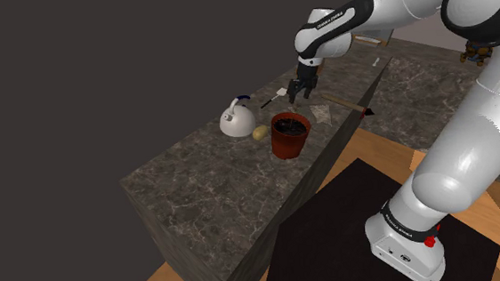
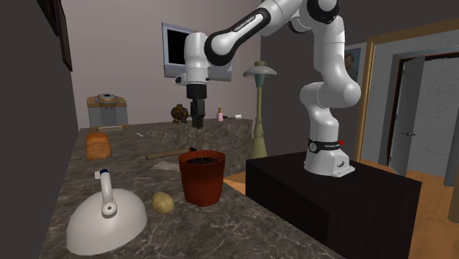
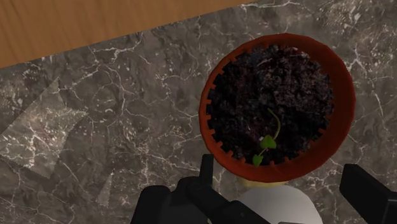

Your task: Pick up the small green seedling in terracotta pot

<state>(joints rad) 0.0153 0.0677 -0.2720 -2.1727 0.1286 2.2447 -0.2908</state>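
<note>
In the shoulder view the gripper [image 1: 301,95] hangs released, fingers apart, above the terracotta pot [image 1: 290,135] and a little past its far rim, touching nothing. The step in hand looks like the approach (nothing is grasped yet). The pot stands upright on the worktop [image 1: 198,201], near the edge facing the stand [image 1: 370,235]. A white kettle [image 1: 237,120] sits near the pot, with a small yellowish lump [image 1: 259,133] between them.

In the second exterior view the gripper is well above the pot, so the air over the pot is free. The lump lies just beside the pot, and a loaf [image 2: 97,145] sits well apart behind it.

In the wrist view the seedling [image 3: 267,143], a thin stem with small green leaves, rises from dark soil close to the rim nearest the gripper. The open fingers stand either side of that stretch of rim. The pot looks wide against the finger gap, so the next move probably calls for a straight descent and a pinch on the rim wall, sparing the stem. The kettle and lump crowd one side of the pot. The worktop's edge, with wooden floor [image 3: 95,25] beyond, runs past the side away from the gripper.
</note>
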